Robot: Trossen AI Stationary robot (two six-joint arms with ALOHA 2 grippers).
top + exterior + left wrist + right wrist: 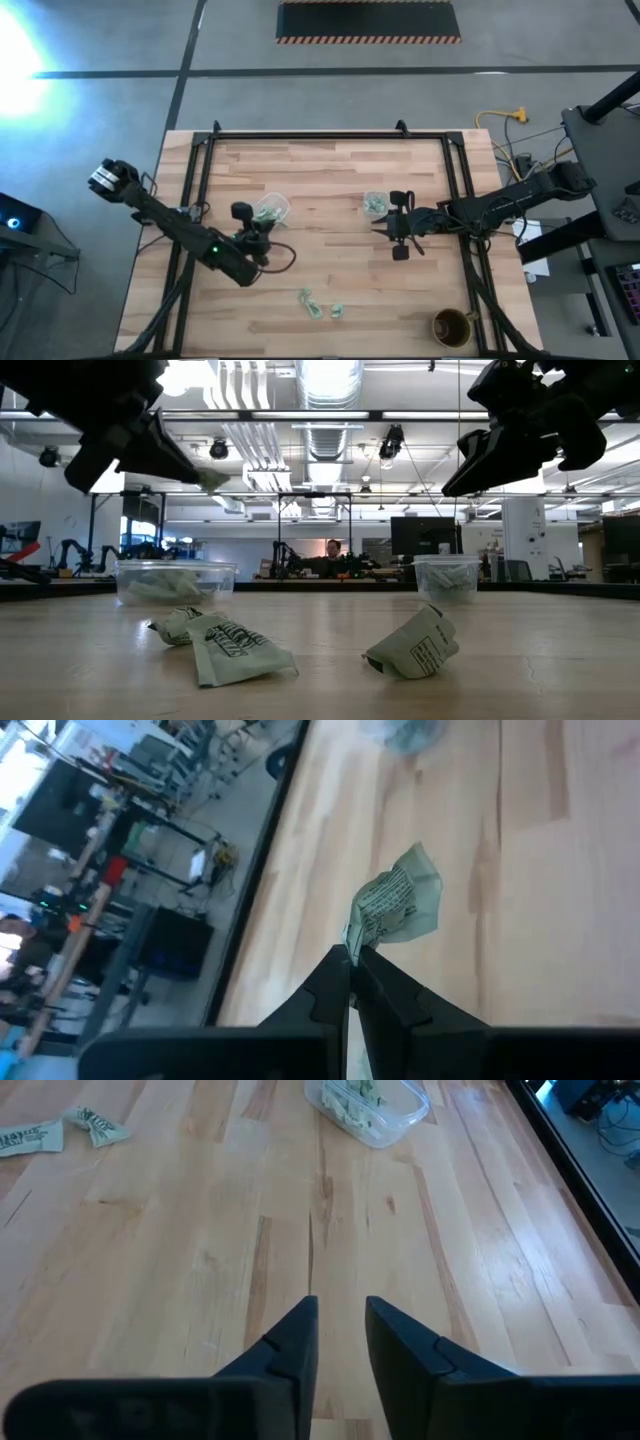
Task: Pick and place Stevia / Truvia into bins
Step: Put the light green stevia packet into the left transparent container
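I see pale green & white packets (238,648) w/ black print on a light wood table (330,270) w/ blond planks. Clear tubs (176,581) show green inside. Left gripper (350,982) black, pinching a green/white packet (397,907); right gripper (340,1342) dark too. Cup (451,325) brown.

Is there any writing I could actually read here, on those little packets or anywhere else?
None can be read for sure.
Packet pinched in the left gripper: black print, too blurred to read.
Loose packets on the table: dark lettering, too small to read.
Packets in the two clear bins: no legible print.
Right gripper, nearly shut and empty: no label visible.
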